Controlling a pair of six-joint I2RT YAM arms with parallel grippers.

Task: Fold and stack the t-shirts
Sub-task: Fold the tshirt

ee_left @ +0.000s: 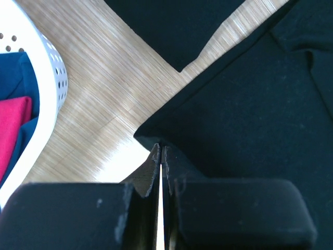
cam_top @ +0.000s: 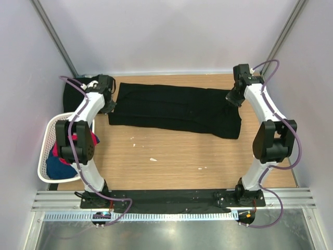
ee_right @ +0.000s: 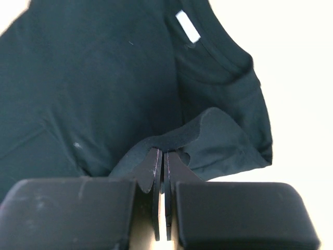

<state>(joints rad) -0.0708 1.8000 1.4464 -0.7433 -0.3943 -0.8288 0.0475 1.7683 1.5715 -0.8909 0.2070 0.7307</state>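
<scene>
A black t-shirt [cam_top: 177, 109] lies folded into a long band across the back of the wooden table. My left gripper [cam_top: 110, 104] is at its left end. In the left wrist view that gripper [ee_left: 161, 148] is shut, its tips pinching the near corner of the t-shirt [ee_left: 250, 114]. My right gripper [cam_top: 233, 98] is at the right end, near the collar. Seen from the right wrist, this gripper [ee_right: 163, 153] is shut on a raised fold of the t-shirt [ee_right: 104, 78], below the white neck label [ee_right: 187, 26]. A second black t-shirt [cam_top: 70, 89] lies at the back left corner.
A white mesh basket [cam_top: 44, 151] hangs off the table's left edge, holding a red-pink garment [cam_top: 93, 138] and a blue garment [cam_top: 57, 166]. Its rim [ee_left: 52, 67] is close to my left gripper. Small white specks [cam_top: 153, 159] dot the wood in front of the shirt.
</scene>
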